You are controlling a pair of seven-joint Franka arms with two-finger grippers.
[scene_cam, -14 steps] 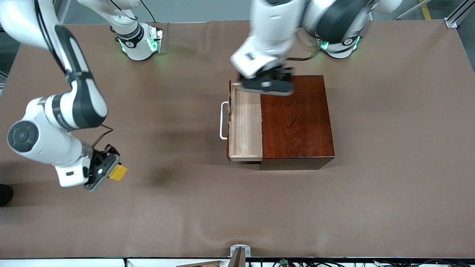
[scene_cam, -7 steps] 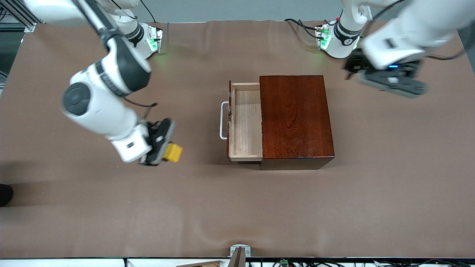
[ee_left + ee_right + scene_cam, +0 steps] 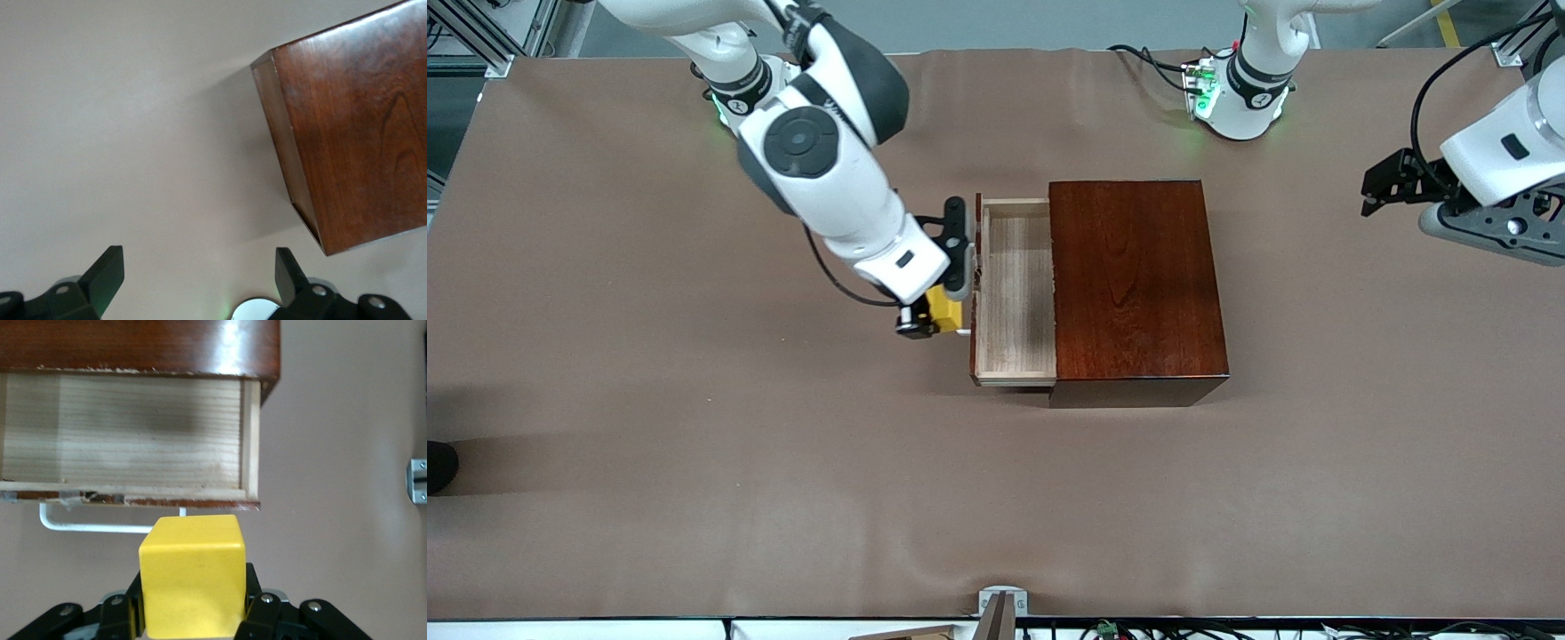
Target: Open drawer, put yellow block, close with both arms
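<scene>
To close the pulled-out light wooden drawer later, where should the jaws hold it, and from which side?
Probably by the white U-shaped bar handle on the light wooden drawer, coming from in front of the drawer, at the right arm's end of the table. The bar stands off the dark front, so jaws could close around it.

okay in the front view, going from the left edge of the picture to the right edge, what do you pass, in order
Right arm's claw shut on the yellow block → white handle → open drawer → reddish-brown wooden box → left arm's claw, held over the table's end.
</scene>
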